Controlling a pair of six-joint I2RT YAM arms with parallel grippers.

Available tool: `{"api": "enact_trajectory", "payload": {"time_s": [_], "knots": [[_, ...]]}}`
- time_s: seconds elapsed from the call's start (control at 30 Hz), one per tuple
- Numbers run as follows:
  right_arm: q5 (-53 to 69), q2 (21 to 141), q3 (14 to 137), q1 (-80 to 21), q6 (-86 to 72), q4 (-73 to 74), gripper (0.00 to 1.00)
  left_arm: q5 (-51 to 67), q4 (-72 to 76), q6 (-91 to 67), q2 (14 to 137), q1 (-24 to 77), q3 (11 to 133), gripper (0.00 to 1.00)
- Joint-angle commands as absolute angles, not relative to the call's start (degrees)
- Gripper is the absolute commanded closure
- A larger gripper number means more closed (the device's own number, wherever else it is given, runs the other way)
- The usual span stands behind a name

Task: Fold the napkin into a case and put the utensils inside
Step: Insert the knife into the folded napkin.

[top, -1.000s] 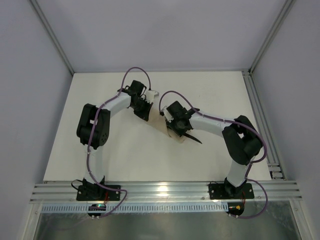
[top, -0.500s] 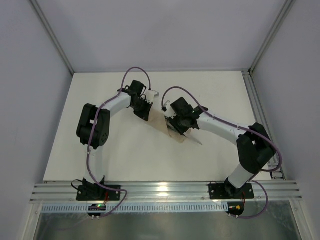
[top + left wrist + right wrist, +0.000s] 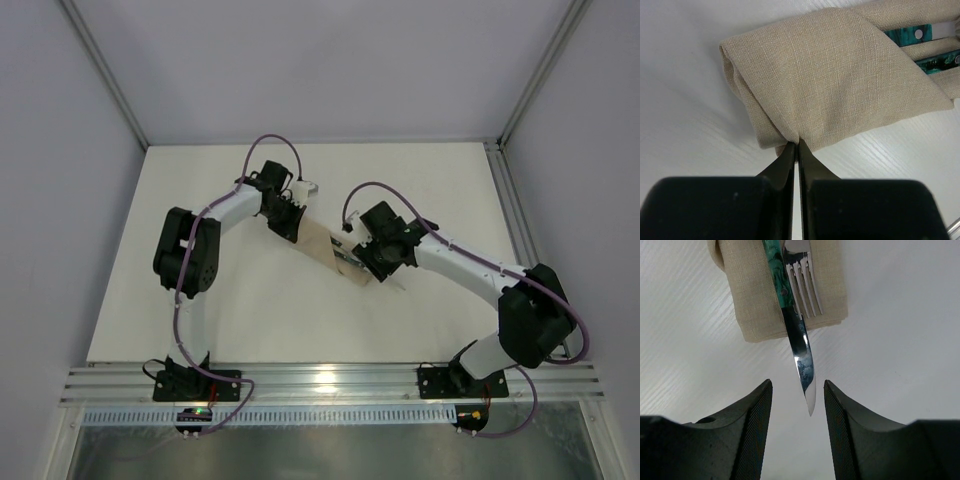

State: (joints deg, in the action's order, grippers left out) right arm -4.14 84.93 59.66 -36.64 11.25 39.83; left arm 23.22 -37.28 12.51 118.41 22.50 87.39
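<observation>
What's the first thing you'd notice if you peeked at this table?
Probably the shiny silver table knife with a teal-green handle, poking out of the folded beige-tan cloth pouch near the middle of the white table, beside a matching silver fork. The right claw hangs open with the blade's tip in its gap. At the pouch's other end, the left claw is pinched shut on the cloth's edge.

Bright even light, soft shadows, sharp focus
</observation>
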Motion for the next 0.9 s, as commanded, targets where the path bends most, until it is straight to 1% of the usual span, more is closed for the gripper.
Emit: {"api": "enact_trajectory", "payload": {"time_s": [0.0,0.1,0.17,0.2,0.27,0.33,0.63,0.87], "knots": [[-4.2,85.1,61.5,-36.6,10.8,38.6,0.5,25.0,-38.3,13.1,118.7,22.7,89.1,1.0],[-1.2,85.2,61.2,-34.4,10.4,43.1,0.5,25.0,-38.0,13.1,118.7,22.7,89.1,1.0],[-0.9,86.7,60.6,-33.4,9.2,44.2,0.5,25.2,-38.1,13.0,118.7,22.7,89.2,1.0],[1.3,86.9,60.1,-33.4,9.0,43.6,0.5,25.2,-38.0,13.0,118.7,22.7,89.1,1.0],[0.5,87.4,59.2,-33.4,8.2,42.5,0.5,25.2,-37.8,13.0,118.8,22.7,88.9,1.0],[-2.8,87.8,58.8,-33.3,8.1,41.2,0.5,25.2,-37.8,13.1,118.8,22.7,88.5,1.0],[-0.9,91.1,57.8,-33.2,9.1,39.8,0.52,25.0,-37.8,13.5,118.7,22.7,88.2,1.0],[-0.9,93.2,58.2,-33.0,9.1,39.7,0.59,24.5,-37.9,13.9,118.4,22.5,88.2,1.0]]}}
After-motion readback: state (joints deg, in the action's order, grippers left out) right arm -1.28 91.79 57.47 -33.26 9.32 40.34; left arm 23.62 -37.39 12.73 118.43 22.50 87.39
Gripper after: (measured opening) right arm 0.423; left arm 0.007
